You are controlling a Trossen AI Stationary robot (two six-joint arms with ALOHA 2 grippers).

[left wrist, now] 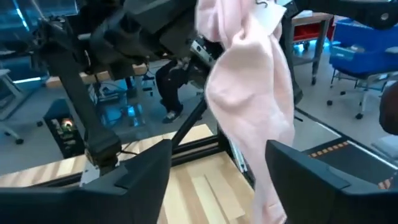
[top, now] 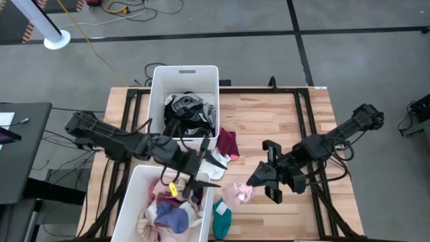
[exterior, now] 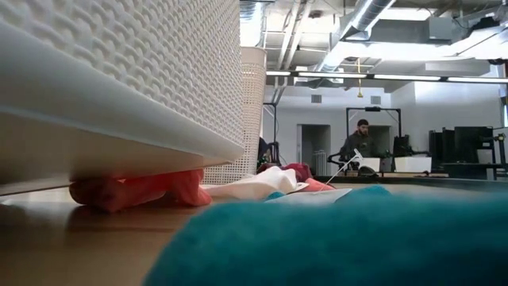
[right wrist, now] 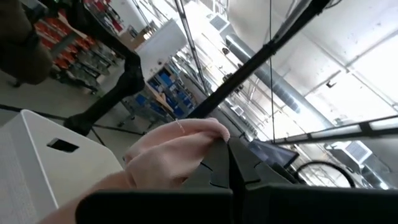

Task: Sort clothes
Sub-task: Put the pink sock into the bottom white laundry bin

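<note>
Wooden slatted table (top: 282, 121): at lower centre, the right gripper (top: 252, 183) is clamped on a pale pink soft garment (top: 240, 193); beside it the left gripper (top: 211, 173) hangs spread apart, empty.

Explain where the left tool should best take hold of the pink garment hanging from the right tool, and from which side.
Grip the pink garment low on its hanging tail, coming level from the left arm's side. It dangles limp and narrow from the shut right tool, so the loose lower part is free. The left tool is open and faces it, its fingers either side, so a straight approach probably suits.
</note>
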